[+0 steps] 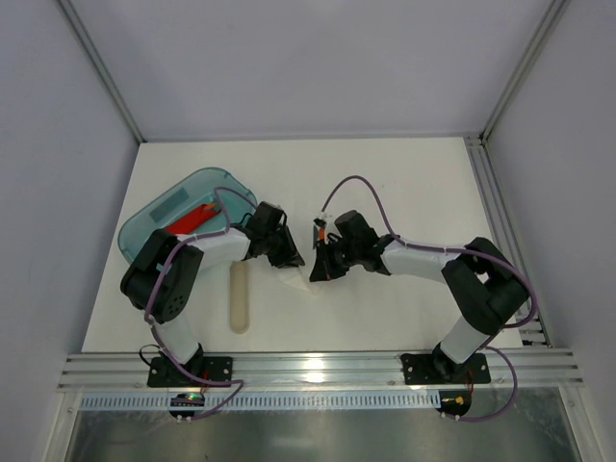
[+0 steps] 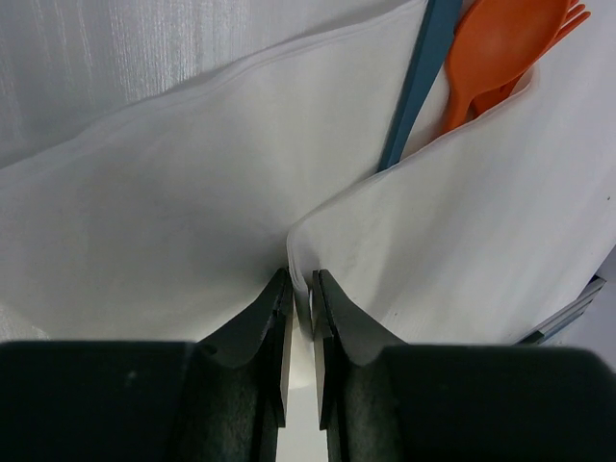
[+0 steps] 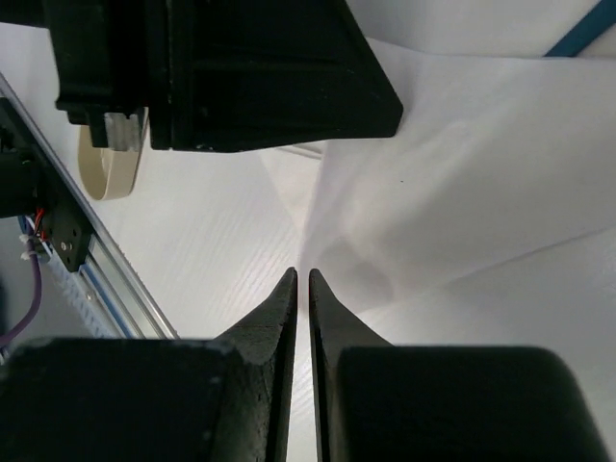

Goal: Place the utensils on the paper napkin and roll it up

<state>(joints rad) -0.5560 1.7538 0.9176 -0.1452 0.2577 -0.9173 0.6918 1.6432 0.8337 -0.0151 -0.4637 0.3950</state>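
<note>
Left claw (image 2: 300, 279): clenched on the napkin's (image 2: 192, 212) folded edge.
Right claw (image 3: 299, 281): fingers nearly together at the napkin's corner; perhaps pinching paper, I cannot tell.
Utensils: orange spoon (image 2: 496, 43) and blue stick (image 2: 414, 87) inside the fold. Cream case (image 1: 239, 298) on the counter (image 1: 404, 183).
Tray (image 1: 144, 226): teal, far left.

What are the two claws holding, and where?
The left gripper pinches the napkin at its folded flap's edge. The right gripper sits at a napkin corner; a grip cannot be told.
</note>
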